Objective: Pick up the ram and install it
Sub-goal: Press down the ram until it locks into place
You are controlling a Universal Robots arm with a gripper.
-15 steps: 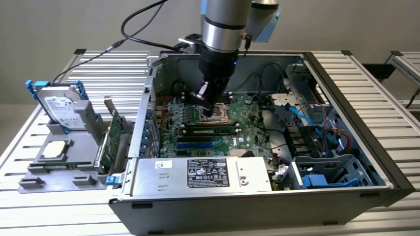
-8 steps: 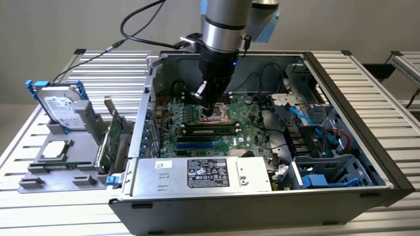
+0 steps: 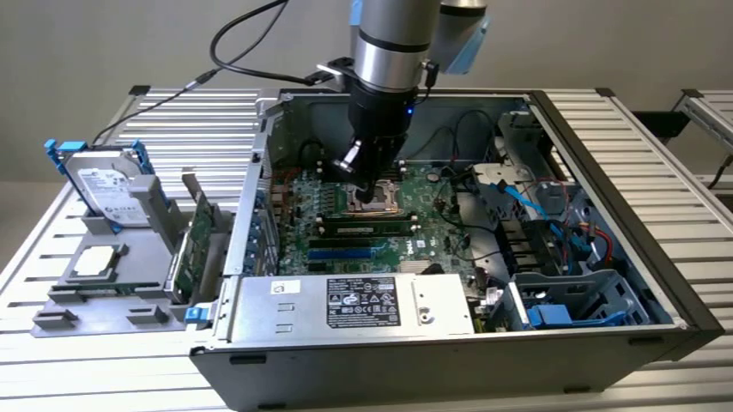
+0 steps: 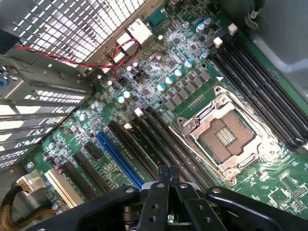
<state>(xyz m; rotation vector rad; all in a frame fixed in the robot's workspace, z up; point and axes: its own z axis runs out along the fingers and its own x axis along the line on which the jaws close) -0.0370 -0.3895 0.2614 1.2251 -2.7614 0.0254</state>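
Claw [image 4: 168, 177]: fingers together, empty, low over the motherboard [image 4: 192, 72] inside the open case [image 3: 596, 112]. Ram [image 3: 366, 226]: seated in a slot just below the claw, beside the CPU socket [image 4: 226, 137].

A slatted metal table [image 3: 641, 129] carries the computer case [image 3: 458, 360] and a grey tray [image 3: 103, 300].

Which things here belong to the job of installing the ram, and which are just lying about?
Belong to the job:
- gripper, shut, over the motherboard
- ram, on the motherboard
- memory slots

Just lying about:
- hard drive, outside the case
- expansion card, beside the hard drive
- power supply, inside the case
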